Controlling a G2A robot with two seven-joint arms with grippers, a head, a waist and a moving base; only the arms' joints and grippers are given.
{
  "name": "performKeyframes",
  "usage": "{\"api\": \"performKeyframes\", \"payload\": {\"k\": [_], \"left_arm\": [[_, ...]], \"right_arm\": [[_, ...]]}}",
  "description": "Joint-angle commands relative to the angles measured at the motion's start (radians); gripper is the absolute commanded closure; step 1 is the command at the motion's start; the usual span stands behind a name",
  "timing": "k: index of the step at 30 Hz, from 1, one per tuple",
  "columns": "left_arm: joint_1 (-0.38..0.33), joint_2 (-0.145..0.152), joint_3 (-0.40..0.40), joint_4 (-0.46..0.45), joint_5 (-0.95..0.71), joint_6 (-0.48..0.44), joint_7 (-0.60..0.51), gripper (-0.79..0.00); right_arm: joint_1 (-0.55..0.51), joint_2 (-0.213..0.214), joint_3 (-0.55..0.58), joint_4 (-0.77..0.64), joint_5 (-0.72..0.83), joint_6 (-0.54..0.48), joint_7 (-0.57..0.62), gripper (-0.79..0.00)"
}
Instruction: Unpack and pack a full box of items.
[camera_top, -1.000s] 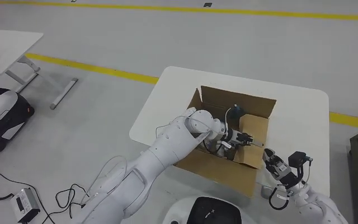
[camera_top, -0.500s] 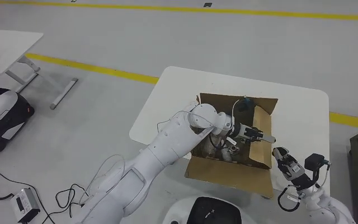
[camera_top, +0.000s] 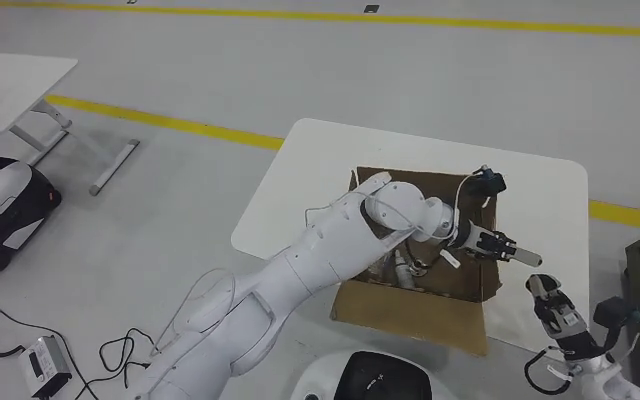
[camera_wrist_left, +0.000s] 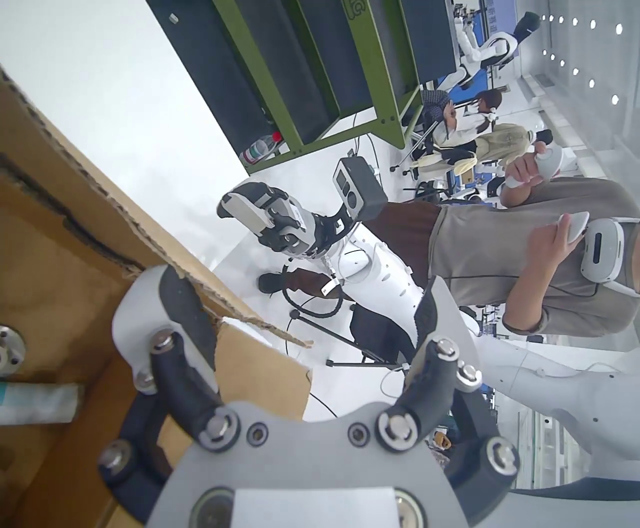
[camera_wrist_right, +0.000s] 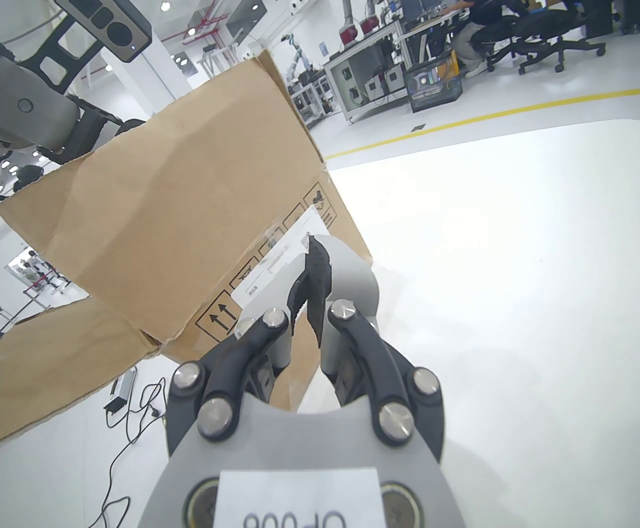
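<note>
Both pincers empty: left pincer (camera_wrist_left: 295, 320) wide astride the torn corrugated cardboard box (camera_wrist_left: 60, 225), right pincer (camera_wrist_right: 315, 272) pinched closed.

Top view: the camera is set high above the arms and faces down. It stands well back, taking in the whole white table (camera_top: 300, 170), the cardboard box (camera_top: 410, 305) and the floor around them.

Left wrist view: the camera sits behind the left gripper (camera_wrist_left: 295, 295), very near the box's torn upper edge. It faces across that edge toward the room, with the right gripper (camera_wrist_left: 260, 215) farther off.

Right wrist view: the camera sits behind the right gripper, low over the table, and faces the box's outer wall from close by.

All three views share the box. The top and left wrist views share the right gripper.
</note>
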Motion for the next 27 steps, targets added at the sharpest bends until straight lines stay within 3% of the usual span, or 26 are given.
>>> {"api": "performKeyframes", "payload": {"k": [1,9,15,27], "left_arm": [[-0.019,-0.016,0.031,0.014,0.002,-0.002,0.013,-0.785],[-0.068,-0.095,0.16,0.129,0.03,0.019,0.103,-0.785],[-0.089,-0.145,0.212,0.21,0.024,0.0,0.12,-0.785],[-0.093,-0.197,0.248,0.32,0.073,-0.033,0.139,-0.785]], "right_arm": [[-0.02,0.005,0.031,-0.007,0.013,-0.002,0.0,-0.388],[-0.08,0.018,0.112,-0.032,0.071,-0.004,0.017,-0.502],[-0.103,0.02,0.136,-0.062,0.092,-0.004,0.026,-0.533],[-0.099,0.023,0.175,-0.063,0.219,0.026,0.107,-0.76]]}}
